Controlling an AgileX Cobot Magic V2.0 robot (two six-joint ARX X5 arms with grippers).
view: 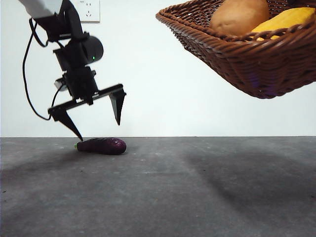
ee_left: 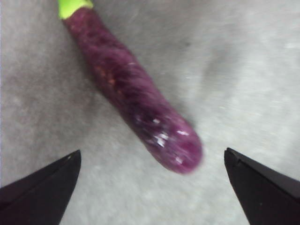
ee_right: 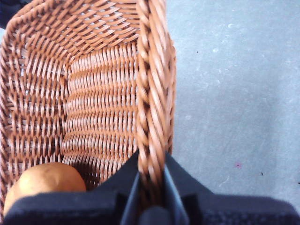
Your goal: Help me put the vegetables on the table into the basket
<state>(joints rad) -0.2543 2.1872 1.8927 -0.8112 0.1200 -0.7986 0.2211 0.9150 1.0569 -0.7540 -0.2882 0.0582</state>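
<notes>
The eggplant (view: 101, 145) lay alone on the worktop (view: 197, 187); the left gripper (view: 94, 116) hung just above it, jaws spread. The right gripper (ee_right: 151, 187) pinched the raised basket's (view: 247, 59) rim. Next: descend, straddle, close.

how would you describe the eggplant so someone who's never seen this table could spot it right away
On the dark grey table, look below the open left hand that hangs over the surface. The eggplant lies flat there: small, glossy dark purple with a bright green stem. It is the only vegetable on the table; the potato and corn sit in the raised basket.
</notes>
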